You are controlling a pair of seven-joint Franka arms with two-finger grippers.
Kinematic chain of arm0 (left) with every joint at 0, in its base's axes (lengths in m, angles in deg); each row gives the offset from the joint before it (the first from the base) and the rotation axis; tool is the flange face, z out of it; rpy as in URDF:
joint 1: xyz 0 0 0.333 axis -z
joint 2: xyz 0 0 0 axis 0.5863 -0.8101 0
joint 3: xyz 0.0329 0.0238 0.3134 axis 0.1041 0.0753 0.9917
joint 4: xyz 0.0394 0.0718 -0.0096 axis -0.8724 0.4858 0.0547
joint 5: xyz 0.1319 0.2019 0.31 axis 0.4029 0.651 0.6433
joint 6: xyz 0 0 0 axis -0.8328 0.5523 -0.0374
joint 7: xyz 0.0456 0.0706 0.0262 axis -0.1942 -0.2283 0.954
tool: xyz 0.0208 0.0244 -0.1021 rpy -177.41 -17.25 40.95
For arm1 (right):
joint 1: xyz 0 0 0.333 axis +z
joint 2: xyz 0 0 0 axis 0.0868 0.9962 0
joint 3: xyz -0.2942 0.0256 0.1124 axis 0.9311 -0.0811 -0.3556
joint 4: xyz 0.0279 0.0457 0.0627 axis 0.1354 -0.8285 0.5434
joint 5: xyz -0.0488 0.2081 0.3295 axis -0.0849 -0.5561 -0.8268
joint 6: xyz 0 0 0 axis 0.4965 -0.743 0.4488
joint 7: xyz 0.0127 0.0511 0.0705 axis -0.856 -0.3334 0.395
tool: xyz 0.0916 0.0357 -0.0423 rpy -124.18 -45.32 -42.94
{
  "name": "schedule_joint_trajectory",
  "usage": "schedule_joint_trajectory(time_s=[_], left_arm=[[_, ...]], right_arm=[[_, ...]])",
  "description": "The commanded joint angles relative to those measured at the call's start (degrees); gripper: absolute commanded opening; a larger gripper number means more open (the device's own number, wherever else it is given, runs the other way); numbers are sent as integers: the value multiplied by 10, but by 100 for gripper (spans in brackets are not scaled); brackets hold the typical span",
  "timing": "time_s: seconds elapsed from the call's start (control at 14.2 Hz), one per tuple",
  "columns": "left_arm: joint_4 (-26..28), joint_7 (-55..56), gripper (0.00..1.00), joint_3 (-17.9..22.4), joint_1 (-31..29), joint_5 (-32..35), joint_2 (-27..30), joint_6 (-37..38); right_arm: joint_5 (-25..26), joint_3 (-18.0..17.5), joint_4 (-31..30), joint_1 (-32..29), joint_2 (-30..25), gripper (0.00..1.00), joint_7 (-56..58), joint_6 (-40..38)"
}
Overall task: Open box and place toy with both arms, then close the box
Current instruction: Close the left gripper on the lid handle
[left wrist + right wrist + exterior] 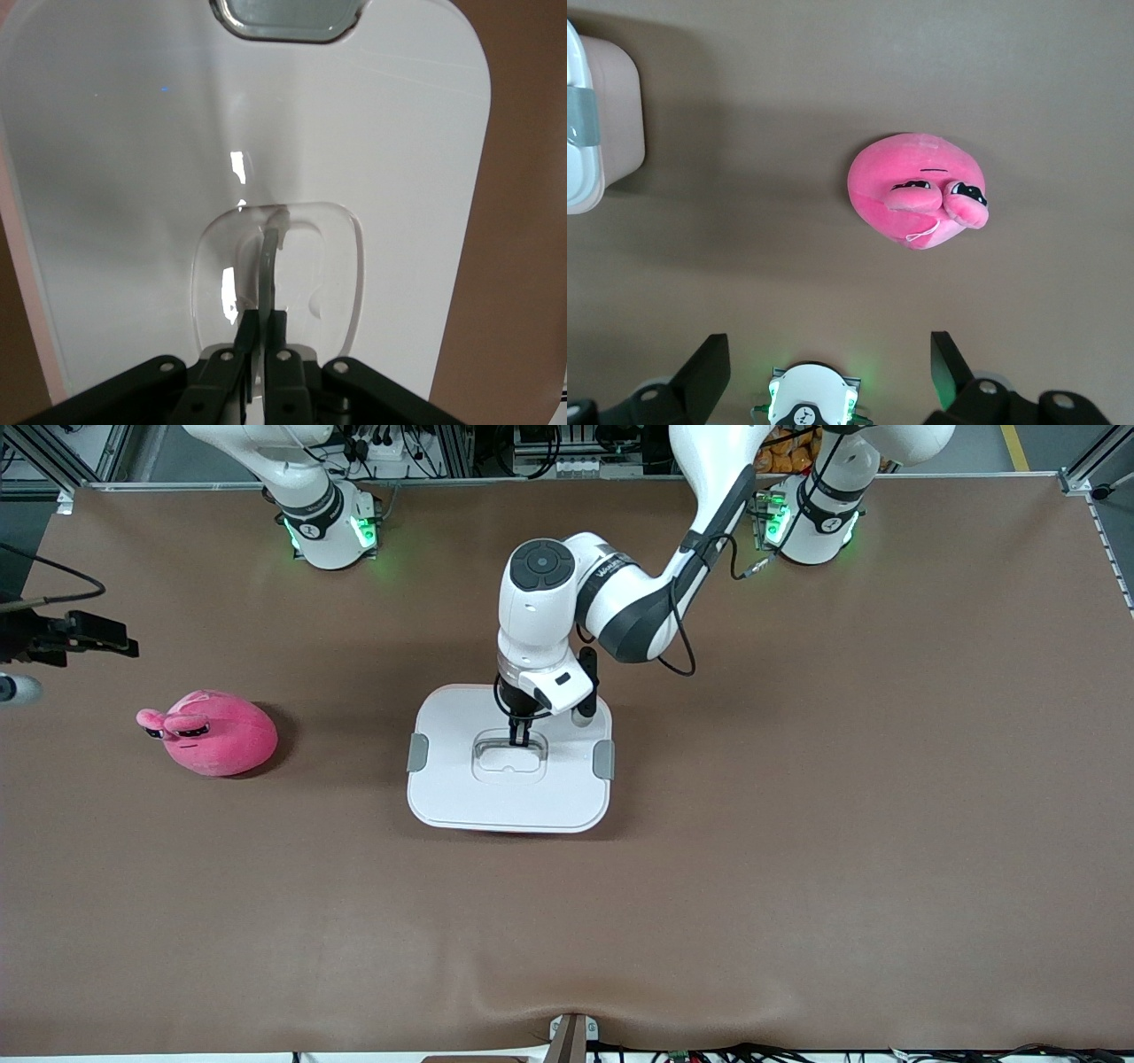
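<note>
The box [461, 779] stands mid-table with its white lid [133, 133] on and a grey clip [417, 752] at each end. My left gripper [520, 737] reaches straight down into the lid's recess and is shut on the clear handle [270, 248], its fingertips [264, 317] pinching the thin bar. The pink plush toy [217, 735] lies on the table toward the right arm's end, apart from the box. My right gripper [124, 642] hangs high above that end of the table, open and holding nothing. Its wrist view shows the toy [912, 181] and a corner of the box [616, 97].
Brown table cover [797, 824] spreads wide around the box and toy. The two arm bases [332, 527] glow green along the table's edge farthest from the front camera. A small bracket [571, 1036] sits at the nearest table edge.
</note>
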Motion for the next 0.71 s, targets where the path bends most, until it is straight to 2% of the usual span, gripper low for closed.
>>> schedule_joint_trajectory(time_s=[0.0,0.42,0.64], left_arm=[[-13,16,0,9,10,15,-4,8],[-12,16,0,11,5,12,33,20],[-10,15,0,12,-13,14,62,35]], right_arm=[[4,-5,13,-10,15,100,24,-6],[5,-5,10,-25,47,100,109,-3],[24,-5,6,-22,58,100,154,-4]])
